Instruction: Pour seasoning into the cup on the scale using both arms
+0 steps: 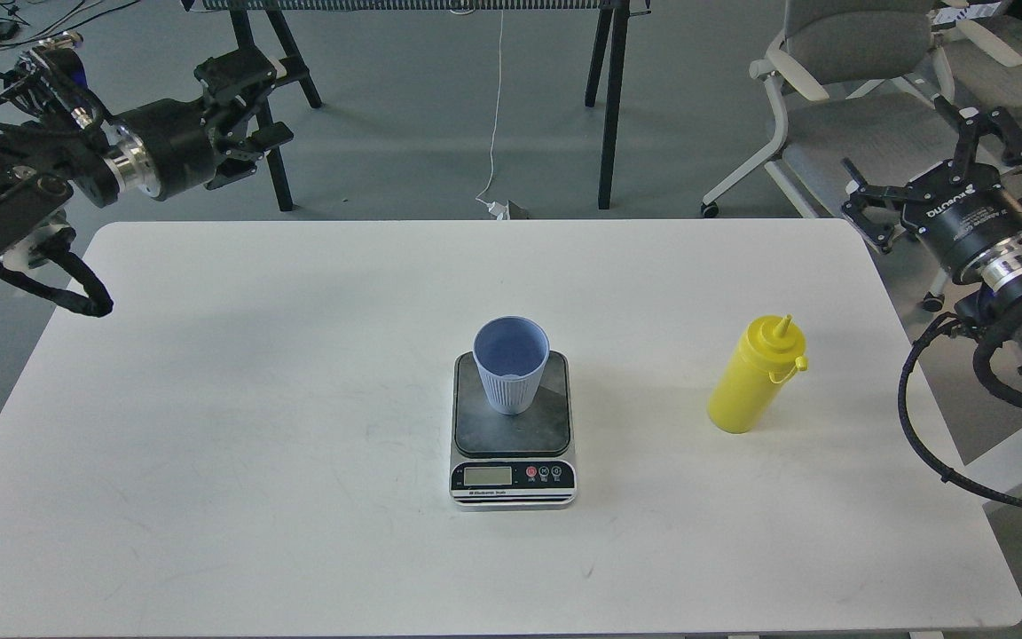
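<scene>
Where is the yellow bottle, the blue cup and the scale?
yellow bottle (749, 383), head view, middle of its body.
blue cup (510, 383), head view, ribbed outer wall.
scale (511, 429), head view, bare dark weighing plate.

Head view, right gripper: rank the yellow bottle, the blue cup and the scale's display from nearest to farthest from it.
From the right gripper:
1. Seasoning bottle, standing on the table's right side.
2. Cup, upright on the scale's plate, mid-table.
3. Scale display, at the scale's near edge, farthest.
</scene>
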